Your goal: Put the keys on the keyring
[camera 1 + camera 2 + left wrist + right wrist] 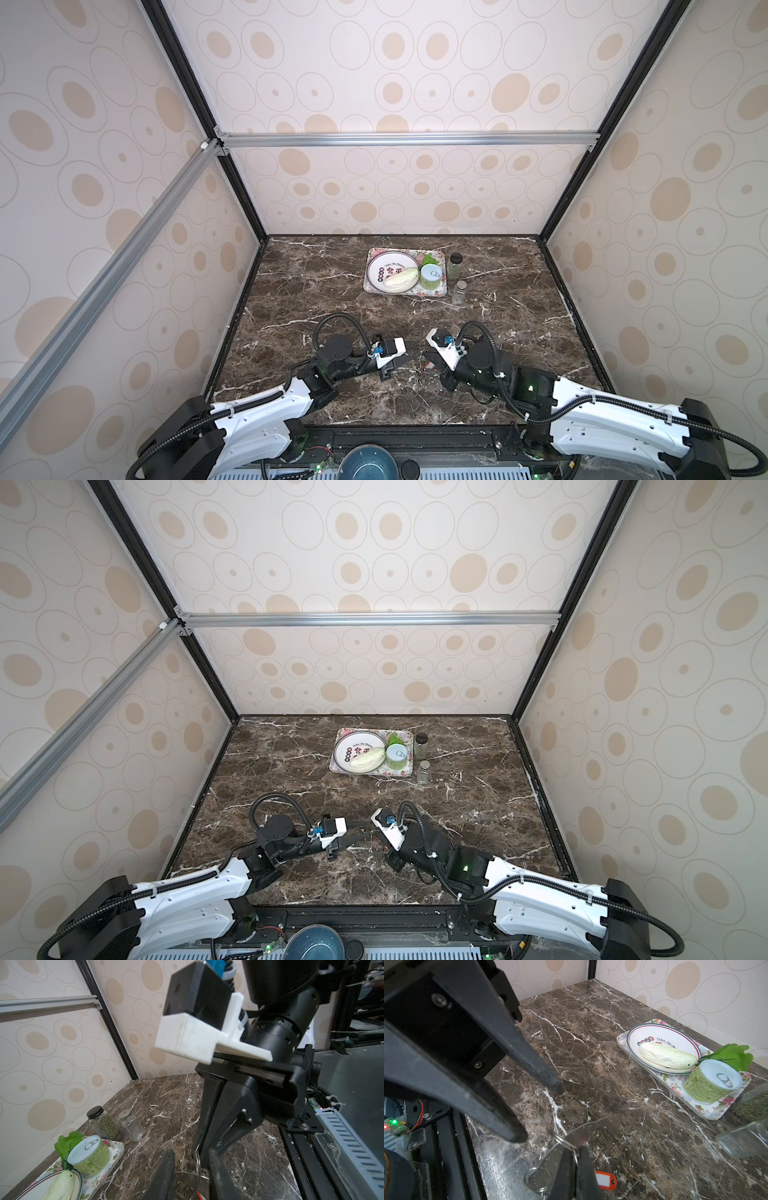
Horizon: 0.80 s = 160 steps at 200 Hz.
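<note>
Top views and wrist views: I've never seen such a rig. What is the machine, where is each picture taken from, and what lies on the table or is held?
It is a robot with two arms, each ending in a two-fingered gripper. Both top views look down on the whole marble table from one double camera overhead; the other two come from a camera on each wrist. In the right wrist view the right gripper is shut on the keyring, a thin metal wire ring; the left gripper stands open close by, holding nothing. A red-orange key tag shows by the right gripper. Farther back a floral tray carries a white plate with a pale vegetable, and a green can; a herb jar and a glass shaker stand next to it.
</note>
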{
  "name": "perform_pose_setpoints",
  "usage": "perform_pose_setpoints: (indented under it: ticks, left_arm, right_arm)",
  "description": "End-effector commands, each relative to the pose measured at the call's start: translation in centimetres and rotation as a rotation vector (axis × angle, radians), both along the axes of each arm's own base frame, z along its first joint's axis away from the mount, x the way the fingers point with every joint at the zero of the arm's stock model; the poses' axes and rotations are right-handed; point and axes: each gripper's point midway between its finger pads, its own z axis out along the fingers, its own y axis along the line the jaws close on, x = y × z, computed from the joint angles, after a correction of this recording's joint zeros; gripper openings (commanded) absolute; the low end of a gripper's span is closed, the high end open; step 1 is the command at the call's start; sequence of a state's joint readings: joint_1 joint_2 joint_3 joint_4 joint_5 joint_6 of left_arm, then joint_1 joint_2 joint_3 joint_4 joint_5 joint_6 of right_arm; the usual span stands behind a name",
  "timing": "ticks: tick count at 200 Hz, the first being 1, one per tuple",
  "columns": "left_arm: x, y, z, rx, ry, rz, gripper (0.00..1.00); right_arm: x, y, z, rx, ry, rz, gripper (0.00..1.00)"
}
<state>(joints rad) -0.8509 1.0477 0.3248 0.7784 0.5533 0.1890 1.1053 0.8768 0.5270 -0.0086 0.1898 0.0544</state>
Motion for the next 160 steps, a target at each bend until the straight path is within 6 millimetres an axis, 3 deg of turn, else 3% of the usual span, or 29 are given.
perform_pose_setpoints:
  ticks: [1, 160]
  left_arm:
    - [-0.2, -0.81, 1.66, -0.015, -0.039, -0.036, 0.28]
    - [0.46, -1.63, 0.77, 0.036, 0.0, -0.038, 0.24]
  right_arm:
    - [0.22, 0.28, 1.65, 0.016, -0.041, -0.007, 0.0]
    - [-0.16, 0.51, 1.88, -0.008, -0.087, -0.006, 0.0]
